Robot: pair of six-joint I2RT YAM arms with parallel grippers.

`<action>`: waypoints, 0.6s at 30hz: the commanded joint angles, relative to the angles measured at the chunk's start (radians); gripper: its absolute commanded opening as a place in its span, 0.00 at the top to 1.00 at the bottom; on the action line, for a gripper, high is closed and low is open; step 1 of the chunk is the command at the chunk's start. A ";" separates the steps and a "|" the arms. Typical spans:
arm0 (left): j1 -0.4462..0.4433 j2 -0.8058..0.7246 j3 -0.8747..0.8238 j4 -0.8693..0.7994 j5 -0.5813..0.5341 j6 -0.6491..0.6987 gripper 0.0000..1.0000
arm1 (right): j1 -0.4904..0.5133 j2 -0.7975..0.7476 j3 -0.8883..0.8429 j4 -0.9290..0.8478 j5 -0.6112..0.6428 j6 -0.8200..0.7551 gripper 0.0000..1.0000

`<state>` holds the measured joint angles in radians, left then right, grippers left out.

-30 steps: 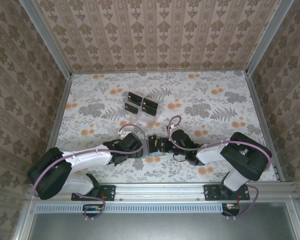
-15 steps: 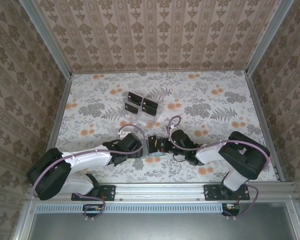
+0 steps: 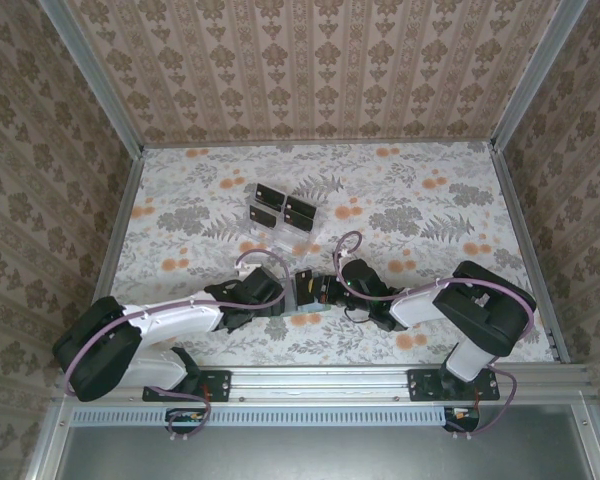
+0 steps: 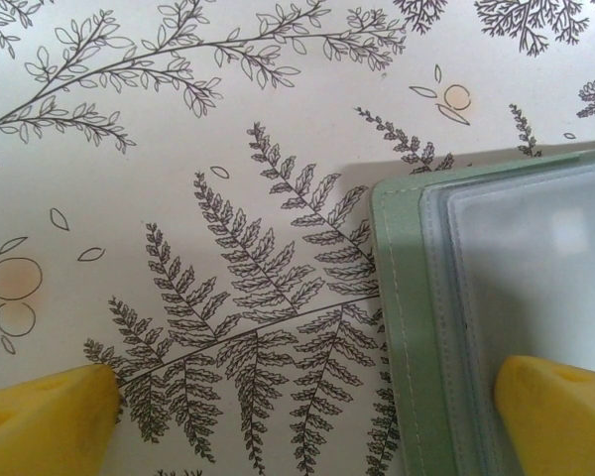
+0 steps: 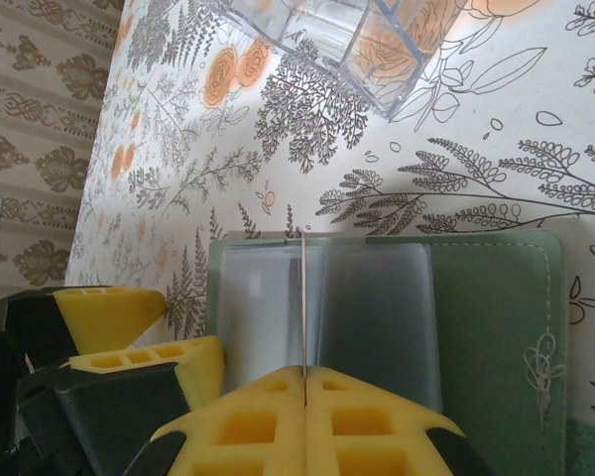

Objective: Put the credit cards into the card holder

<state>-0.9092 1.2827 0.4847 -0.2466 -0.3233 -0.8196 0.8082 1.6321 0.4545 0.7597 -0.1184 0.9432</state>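
1. Right by the card holder (image 5: 486, 327) on the table (image 3: 430, 200), the right hand (image 5: 304, 397) is closed tight on one thin black credit card.
2. The left hand (image 4: 302, 412) is spread wide over the card holder's left edge, holding nothing.
3. The other credit cards (image 3: 300, 211) stand in a clear rack (image 3: 265, 235), well behind the card holder.
4. I think a card is being held ready for a pocket. Next, the right hand must slide its card into a pocket.

No legible text, brand or number anywhere. The card holder (image 5: 486, 317) bears a stitched flourish (image 5: 537, 365) toward its 4 o'clock corner, forming no letter; marks on the credit cards (image 3: 300, 211) are too small to read.
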 commanded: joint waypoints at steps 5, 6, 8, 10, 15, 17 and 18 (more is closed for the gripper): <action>-0.002 0.017 -0.046 -0.111 -0.002 -0.003 0.00 | -0.003 -0.005 0.015 0.021 -0.017 0.005 1.00; -0.001 0.016 -0.047 -0.111 -0.002 -0.004 0.00 | -0.003 -0.015 0.013 0.016 -0.015 0.004 1.00; -0.002 0.017 -0.047 -0.112 -0.002 -0.004 0.00 | -0.003 -0.036 0.010 0.001 -0.006 -0.001 1.00; -0.002 0.017 -0.047 -0.112 -0.001 -0.004 0.00 | -0.004 -0.065 0.006 -0.017 0.003 -0.010 1.00; 0.000 0.016 -0.048 -0.112 -0.002 -0.005 0.00 | -0.004 -0.113 0.008 -0.072 0.026 -0.039 1.00; -0.001 0.015 -0.047 -0.112 -0.002 -0.003 0.00 | -0.004 -0.112 0.013 -0.076 0.022 -0.043 1.00; -0.001 0.015 -0.047 -0.113 -0.002 -0.004 0.00 | -0.003 -0.108 0.017 -0.074 0.018 -0.045 1.00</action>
<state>-0.9092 1.2812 0.4835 -0.2420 -0.3233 -0.8200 0.8082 1.5372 0.4553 0.7216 -0.1127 0.9253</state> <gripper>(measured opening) 0.997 0.065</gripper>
